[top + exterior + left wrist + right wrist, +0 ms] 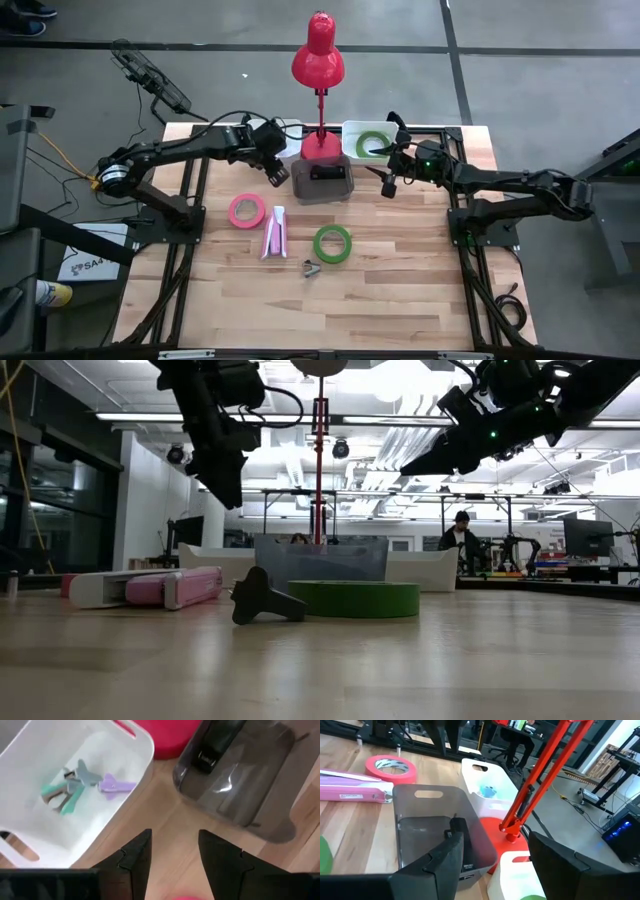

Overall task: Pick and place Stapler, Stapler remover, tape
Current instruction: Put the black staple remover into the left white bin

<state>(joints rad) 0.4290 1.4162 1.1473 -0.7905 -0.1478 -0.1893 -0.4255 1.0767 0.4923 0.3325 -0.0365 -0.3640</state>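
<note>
Staple remover [311, 268], dark, lies nearest the table's front edge, just beside 1 green tape ring [333, 243]. Pink stapler [274, 231] and pink tape [246, 210] lie farther back. Beyond, a black stapler [326, 172] sits in the grey bin [322, 186]; another green ring [374, 144] sits in the white bin [352, 134]. Both the left gripper [276, 168] and the right gripper [392, 170] hover spread, empty.

1. A grey bin [322, 181] sits at the back middle of the surface [400, 290], holding a stapler [325, 172].
2. White bins flank it: the left [107, 815] holds staple removers [75, 787], the right [352, 135] a tape ring [374, 144].
3. In front lie a tape ring [246, 210], a stapler [274, 231], a staple remover [311, 268] and another tape ring [333, 243].
</note>
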